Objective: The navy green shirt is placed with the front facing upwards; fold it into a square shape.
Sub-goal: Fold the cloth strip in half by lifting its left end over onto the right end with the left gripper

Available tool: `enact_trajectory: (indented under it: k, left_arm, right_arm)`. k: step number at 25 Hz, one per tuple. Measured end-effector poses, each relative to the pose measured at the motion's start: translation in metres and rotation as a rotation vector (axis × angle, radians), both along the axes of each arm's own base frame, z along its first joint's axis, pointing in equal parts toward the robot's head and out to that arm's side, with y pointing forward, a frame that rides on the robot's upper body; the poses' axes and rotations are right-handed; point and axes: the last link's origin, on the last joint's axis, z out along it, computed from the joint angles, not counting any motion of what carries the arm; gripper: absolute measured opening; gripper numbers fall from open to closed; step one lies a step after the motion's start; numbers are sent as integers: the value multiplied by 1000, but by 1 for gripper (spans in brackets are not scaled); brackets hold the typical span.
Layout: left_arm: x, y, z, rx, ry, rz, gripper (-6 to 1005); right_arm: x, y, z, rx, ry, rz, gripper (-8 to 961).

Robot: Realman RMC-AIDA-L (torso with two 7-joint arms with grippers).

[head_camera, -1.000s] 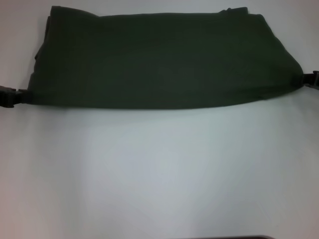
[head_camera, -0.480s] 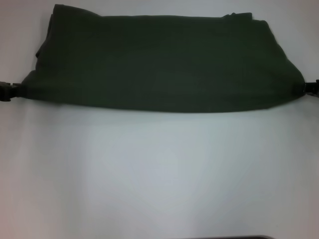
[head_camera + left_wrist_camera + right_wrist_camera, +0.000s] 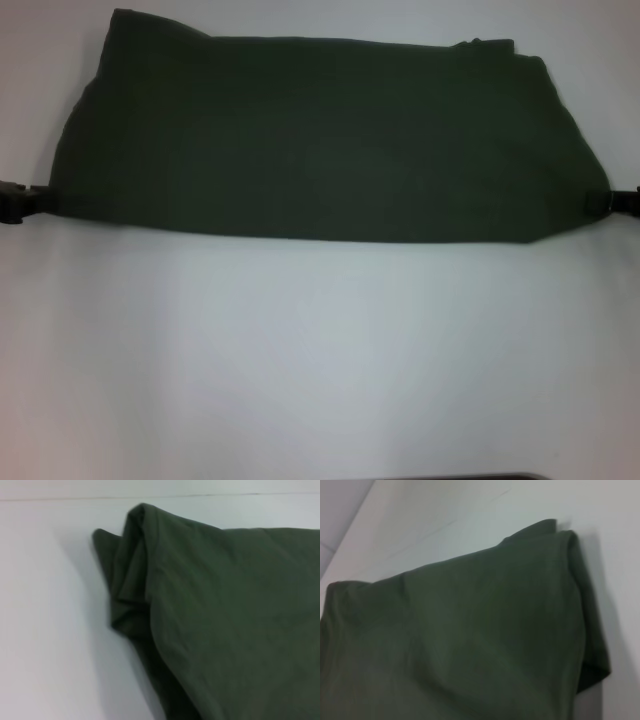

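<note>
Shirt: the navy green shirt (image 3: 320, 140) lies across the far part of the white desk (image 3: 320, 350) as a wide folded band, plain side up, no lettering in view
Left gripper: the left gripper (image 3: 22, 200) sits at the shirt's near left corner, touching the cloth; its fingers appear pinched on that corner
Right gripper: the right gripper (image 3: 612, 201) sits at the near right corner in the same way, its fingers seemingly holding the edge
Near edge: drawn fairly straight between the two corners, sagging slightly towards the middle
Left end: in the left wrist view the layers bunch into loose ridges (image 3: 131, 585) rather than lying flat
Right end: the corner looks rounded and thick (image 3: 590, 645)
Risk, slip: a thin corner hold could let go under pull, dropping one side and skewing the fold
Risk, uneven pull: one arm leading would twist the band
Risk, bunching: the ridges may get pressed into the next fold, spoiling the square
</note>
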Motion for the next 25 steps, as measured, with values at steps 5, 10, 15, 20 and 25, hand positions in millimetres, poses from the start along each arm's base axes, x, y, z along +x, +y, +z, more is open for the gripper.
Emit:
enact_trajectory:
  k: [5,10,15,20,25]
  left_arm:
    - [-1,-5,-3,-14,-12,-1,6]
    - [1,-9,-6,-40,-26,-20,6]
    - [5,-15,-12,-82,-44,-53,6]
    - [4,-22,-15,-104,-51,-66,6]
    - [0,-29,-13,-103,-53,-56,6]
  right_arm:
    - [1,-11,1,-23,12,27,14]
    - [2,-19,2,-38,27,37,14]
    - [3,-27,3,-53,35,50,14]
    - [4,-34,4,-67,42,70,15]
    - [3,-43,5,-88,61,105,16]
